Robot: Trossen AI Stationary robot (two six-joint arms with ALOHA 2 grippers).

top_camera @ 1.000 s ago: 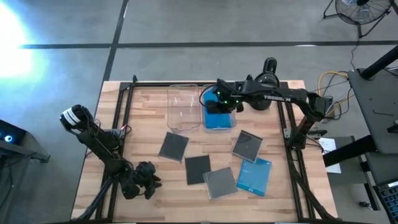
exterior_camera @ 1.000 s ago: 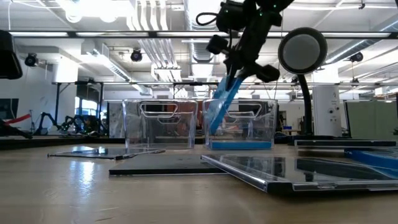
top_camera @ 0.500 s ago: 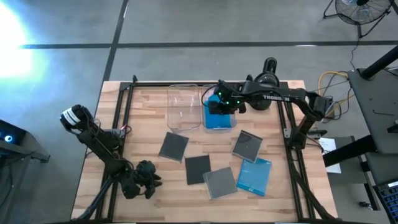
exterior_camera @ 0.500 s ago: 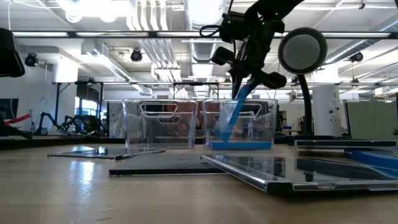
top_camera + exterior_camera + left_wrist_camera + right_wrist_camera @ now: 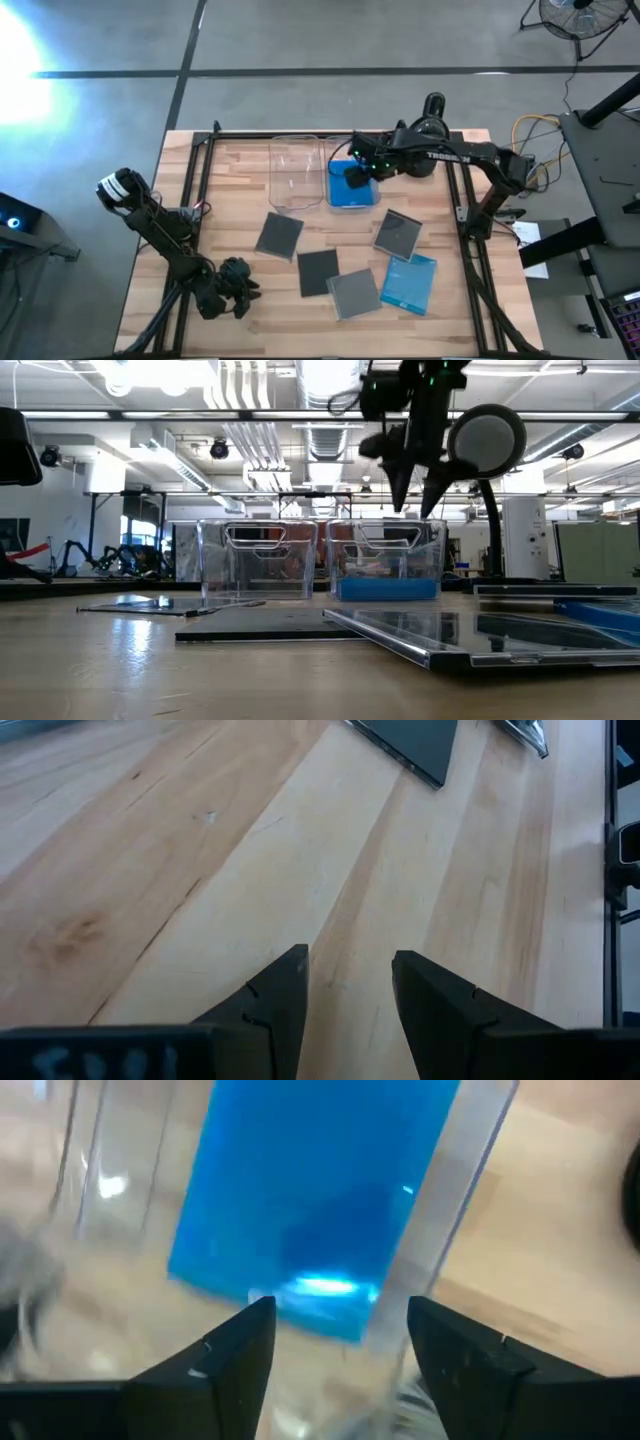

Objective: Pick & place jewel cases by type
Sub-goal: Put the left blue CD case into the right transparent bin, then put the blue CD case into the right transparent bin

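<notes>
Up above the right-hand clear bin (image 5: pixel 352 186), the right gripper (image 5: pixel 419 498) hangs with its fingers (image 5: pixel 232 1350) spread apart and nothing between them; the low view shows both tips pointing down, clear of the bin's rim. Directly below, a bright blue jewel case (image 5: pixel 310 1200) lies flat on the bin's floor, seen as a blue layer through the clear wall in the low view. Just beside this bin, touching or nearly so, stands a second clear bin (image 5: pixel 295 172), with no case visible inside.

Nearer the front of the worktop (image 5: pixel 240 160) five more jewel cases lie flat: a dark grey one (image 5: pixel 279 235) below the second bin, another dark one (image 5: pixel 318 271) next to it, a grey one (image 5: pixel 354 293) overlapping that, a dark one (image 5: pixel 398 232) below the blue-filled bin, and a blue one (image 5: pixel 408 283) just in front of it.

Well apart, at the worktop's front left corner, the left gripper (image 5: pixel 347 988) waits low over bare wood, its fingers parted and empty.
</notes>
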